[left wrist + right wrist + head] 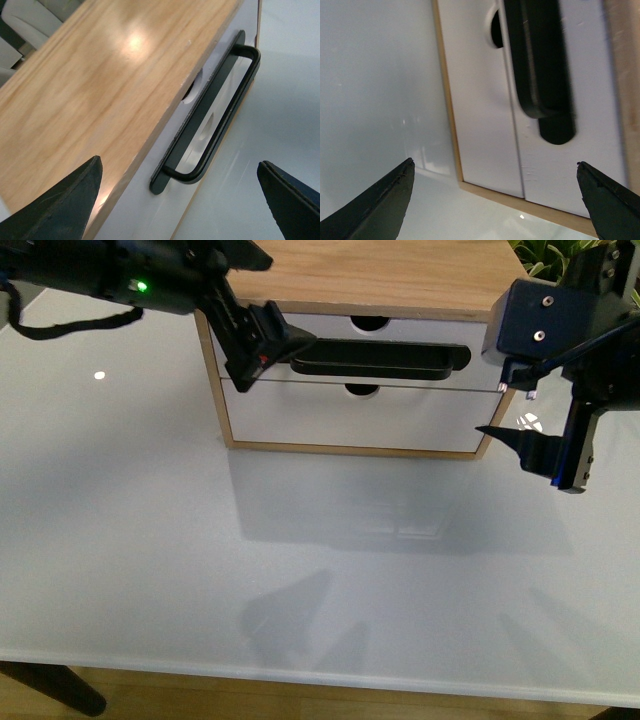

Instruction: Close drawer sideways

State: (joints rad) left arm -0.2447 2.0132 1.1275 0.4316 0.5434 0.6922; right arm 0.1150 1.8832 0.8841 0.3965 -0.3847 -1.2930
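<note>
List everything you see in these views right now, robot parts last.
cabinet: one, light wood, centre back
drawer: one, white front, cabinet's upper slot
bar handle: one, black, on that drawer
lower drawer: one, white, notched, no handle, beneath
table: one, white, under everything
plant: one, green, behind cabinet, far right
left gripper: one, black, open, by handle's left end
right gripper: one, black, open, beside cabinet's right edge

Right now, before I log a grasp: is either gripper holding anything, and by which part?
Nothing. The left gripper and right gripper are both open; neither clamps the drawer's handle.
</note>
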